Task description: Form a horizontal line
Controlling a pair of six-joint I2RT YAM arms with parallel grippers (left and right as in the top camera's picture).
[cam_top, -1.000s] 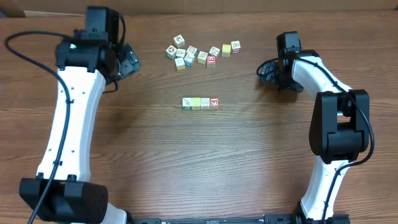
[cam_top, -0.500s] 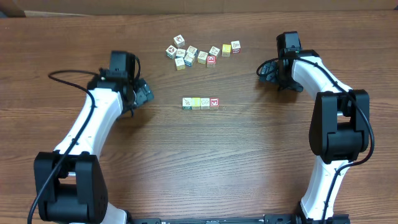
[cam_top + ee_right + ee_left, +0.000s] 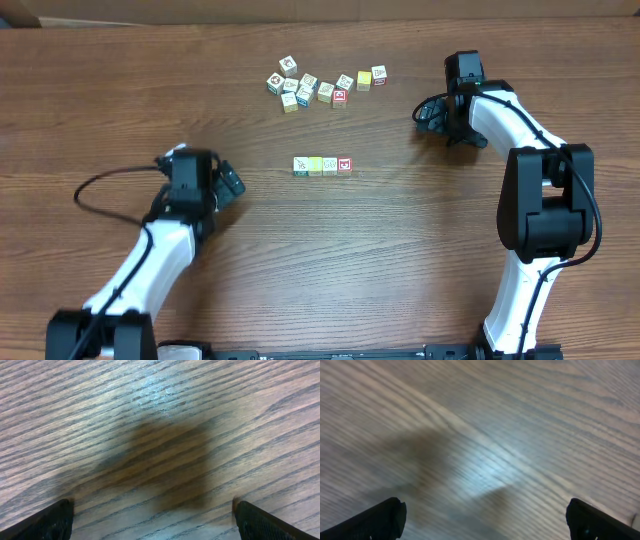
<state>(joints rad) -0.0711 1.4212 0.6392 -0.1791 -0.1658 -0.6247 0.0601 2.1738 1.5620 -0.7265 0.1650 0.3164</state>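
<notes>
Seen from overhead, we find the horizontal line [image 3: 323, 165] already formed at the middle of the counter [image 3: 400, 260], well apart from the loose cluster [image 3: 320, 88]; little seems left to do. Since the earlier frame the left gripper [image 3: 232, 184] has drawn back toward its base, while the right gripper [image 3: 425, 112] is unmoved. At each wrist, we see spread, empty jaws over bare wood.

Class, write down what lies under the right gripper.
Only bare wooden table and its shadow lie under the open right gripper; no cube. Overhead, the gripper itself covers that spot.
</notes>
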